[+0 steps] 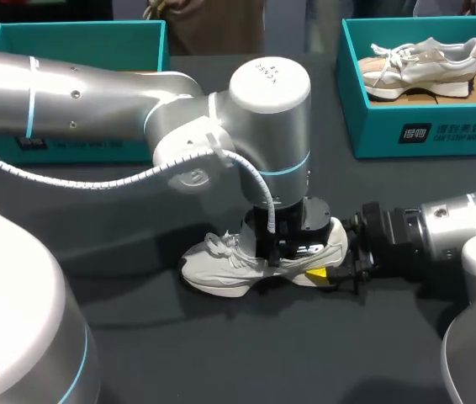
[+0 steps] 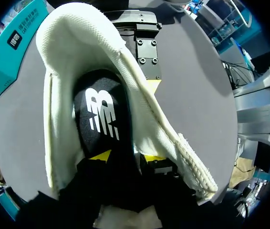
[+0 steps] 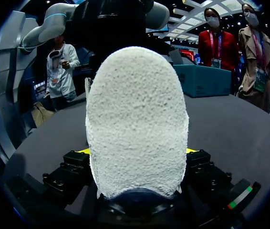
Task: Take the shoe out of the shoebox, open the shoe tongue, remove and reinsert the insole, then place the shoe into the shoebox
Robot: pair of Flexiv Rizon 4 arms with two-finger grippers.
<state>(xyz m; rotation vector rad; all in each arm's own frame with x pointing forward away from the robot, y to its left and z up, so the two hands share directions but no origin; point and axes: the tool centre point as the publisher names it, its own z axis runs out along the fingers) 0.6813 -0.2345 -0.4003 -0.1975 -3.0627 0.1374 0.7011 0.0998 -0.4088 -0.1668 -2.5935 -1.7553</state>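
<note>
A dark grey cloth-topped table (image 1: 221,353) lay under everything. At its far corner on the robot's right stood an open teal cardboard box (image 1: 427,135). Inside it rested a cream and beige laced sneaker (image 1: 423,63) on a brown cardboard liner (image 1: 455,91), its toe toward the table's middle.

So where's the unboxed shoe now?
The shoe lies on the table, lower middle of the head view, under the left gripper, heel held by the right gripper.
</note>
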